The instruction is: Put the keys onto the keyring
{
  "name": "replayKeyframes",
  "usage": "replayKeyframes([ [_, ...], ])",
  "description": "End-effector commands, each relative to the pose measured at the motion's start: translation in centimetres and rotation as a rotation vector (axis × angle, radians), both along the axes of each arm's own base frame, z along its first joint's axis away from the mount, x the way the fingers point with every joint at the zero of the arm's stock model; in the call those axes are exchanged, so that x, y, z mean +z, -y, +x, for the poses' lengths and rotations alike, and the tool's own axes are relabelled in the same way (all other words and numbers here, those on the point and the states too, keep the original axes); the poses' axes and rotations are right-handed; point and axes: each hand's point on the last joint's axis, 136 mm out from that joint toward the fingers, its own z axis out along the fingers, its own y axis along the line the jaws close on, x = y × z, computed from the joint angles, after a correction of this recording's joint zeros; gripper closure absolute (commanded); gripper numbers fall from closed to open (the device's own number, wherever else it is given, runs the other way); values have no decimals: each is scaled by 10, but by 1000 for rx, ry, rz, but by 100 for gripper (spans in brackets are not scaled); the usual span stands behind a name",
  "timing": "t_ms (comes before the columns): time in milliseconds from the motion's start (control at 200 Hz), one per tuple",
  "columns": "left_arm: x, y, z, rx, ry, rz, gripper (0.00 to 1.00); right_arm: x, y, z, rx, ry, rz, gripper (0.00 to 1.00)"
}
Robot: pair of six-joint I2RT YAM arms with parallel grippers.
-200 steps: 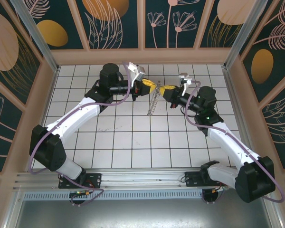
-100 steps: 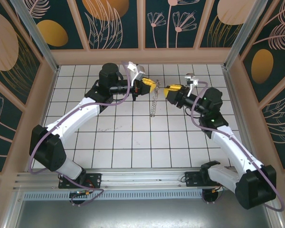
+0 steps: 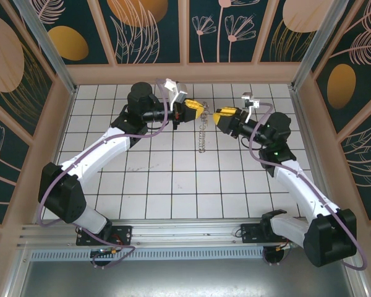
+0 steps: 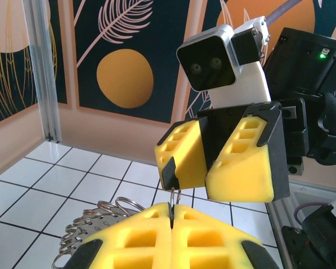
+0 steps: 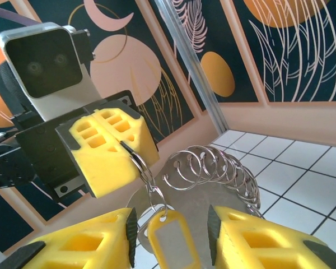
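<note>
**Left end effector** [image 3: 196, 110]: held above the far middle of the tabletop [image 3: 173, 179], tip pointing towards the right arm. Its yellow fingers [image 4: 129, 241] are pressed together, pinching a thin wire loop of the keyring between their tips.

**Right end effector** [image 3: 219, 116]: faces the left one, tip to tip, just beside it but apart. Its yellow fingers [image 5: 84, 246] are spread, with a clear gap on each side of the key tag that hangs between them. They hold nothing.

**Keyring** [image 3: 202, 133]: a silvery bundle held off the tabletop.
- In the top view it dangles as a short strand from the left tip, in the gap between the two arms.
- In the right wrist view it is a fan of overlapping split rings [image 5: 213, 168], with a flat grey piece behind them. Whether that piece belongs to the ring cannot be told.
- In the left wrist view the rings [image 4: 95, 221] show low on the left, behind the fingers.

**Key tag** [image 5: 169, 240]: a yellow plastic frame with a pale window. It hangs by small linked rings from the loop in the left grip, low between the right fingers. Whether it touches either finger cannot be told.

**Tabletop**: white tiles with dark joints, walled by patterned panels.
</note>
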Motion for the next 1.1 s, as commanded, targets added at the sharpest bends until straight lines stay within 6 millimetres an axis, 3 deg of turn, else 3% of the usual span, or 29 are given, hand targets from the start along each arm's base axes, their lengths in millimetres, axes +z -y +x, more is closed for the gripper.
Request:
replayKeyframes([
  [0, 25, -2, -12, -41, 47, -72, 100, 39, 0, -13, 54, 134, 43, 60],
  [365, 25, 0, -16, -86, 6, -112, 100, 54, -6, -15, 118, 183, 66, 57],
  [1096, 24, 1, -17, -99, -16, -129, 100, 50, -19, -13, 199, 174, 95, 58],
])
